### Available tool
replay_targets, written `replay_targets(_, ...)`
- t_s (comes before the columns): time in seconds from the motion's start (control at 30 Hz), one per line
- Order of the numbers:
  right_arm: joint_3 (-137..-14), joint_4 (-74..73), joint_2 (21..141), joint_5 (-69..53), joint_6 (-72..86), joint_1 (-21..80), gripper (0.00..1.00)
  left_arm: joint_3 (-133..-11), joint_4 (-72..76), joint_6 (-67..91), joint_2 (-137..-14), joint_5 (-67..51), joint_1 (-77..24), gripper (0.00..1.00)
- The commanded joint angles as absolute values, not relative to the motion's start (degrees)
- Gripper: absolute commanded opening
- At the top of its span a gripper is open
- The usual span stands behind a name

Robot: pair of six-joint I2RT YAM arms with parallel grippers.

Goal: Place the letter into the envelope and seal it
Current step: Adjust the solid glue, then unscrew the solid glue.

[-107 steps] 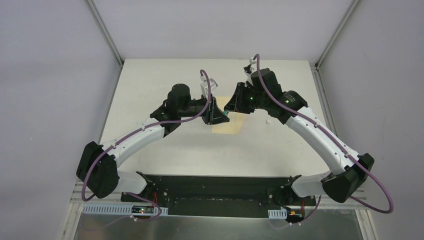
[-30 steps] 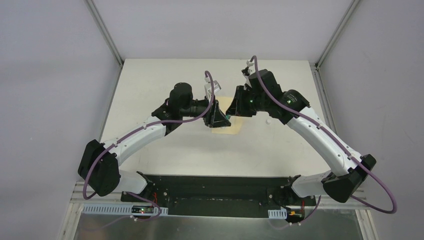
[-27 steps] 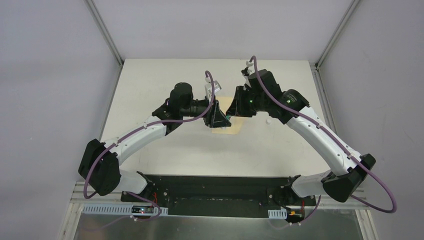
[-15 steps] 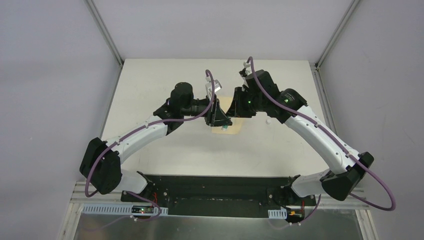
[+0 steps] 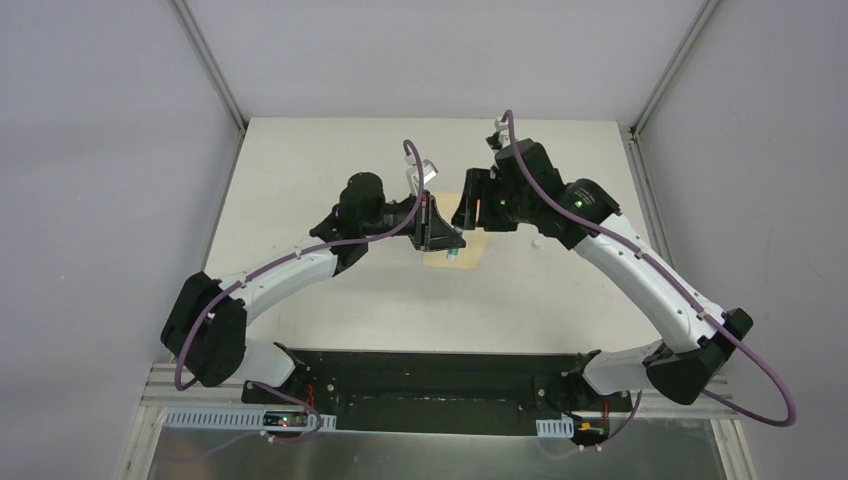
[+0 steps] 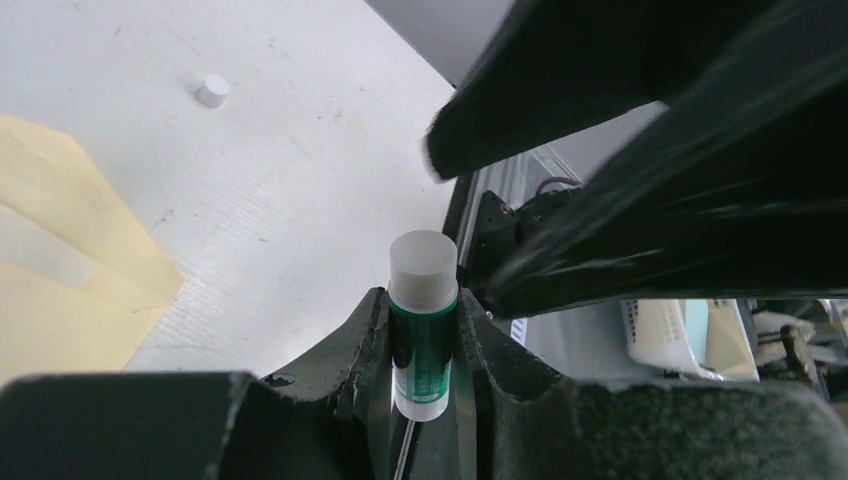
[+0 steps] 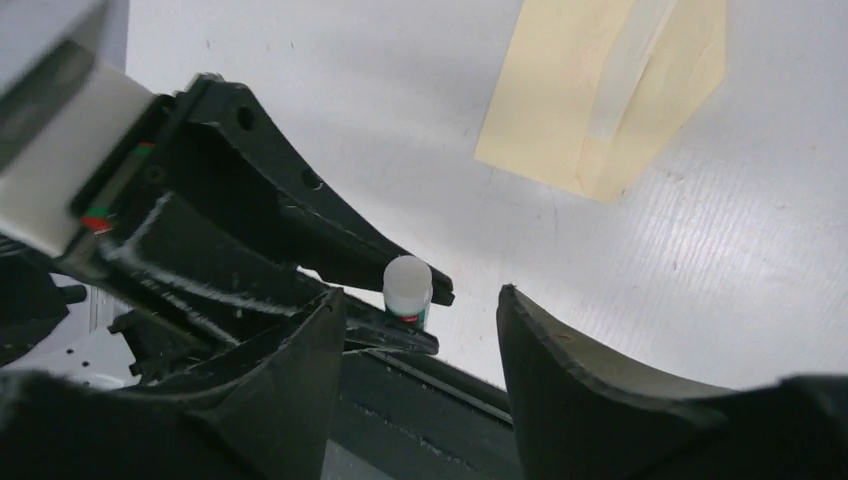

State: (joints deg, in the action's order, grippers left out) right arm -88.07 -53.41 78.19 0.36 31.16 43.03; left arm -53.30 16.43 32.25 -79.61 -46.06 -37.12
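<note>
Top external view: table (image 5: 320,180). Envelope (image 7: 590,100): flat on table, near both grippers. Right gripper (image 7: 424,300): fingers spread, clear of everything. Left gripper (image 6: 422,300): pinching upright green-and-white glue stick (image 6: 423,340). Small white cap (image 6: 211,90): loose on table.

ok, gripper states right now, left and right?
Left gripper: closed on the glue stick.
Right gripper: open, holding nothing.

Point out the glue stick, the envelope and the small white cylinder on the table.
glue stick (image 6: 423,345): left wrist view, green label.
envelope (image 7: 545,90): right wrist view, flat tan face.
small white cylinder (image 6: 211,90): left wrist view, its top.
</note>
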Motion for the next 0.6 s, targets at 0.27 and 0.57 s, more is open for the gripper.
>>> replay_targets(0.27,-83.3,-42.6,64.5,10.7,26.9,44.5,0.56,-52.9,17.2,56.4,-74.2,-17.5,-36.9,0.00)
replay_targets(0.57,-81.8,-38.6,67.2,13.2,20.4,50.9,0.49,-59.4,5.7,65.4,-73.4,-9.3,-36.9,0.00)
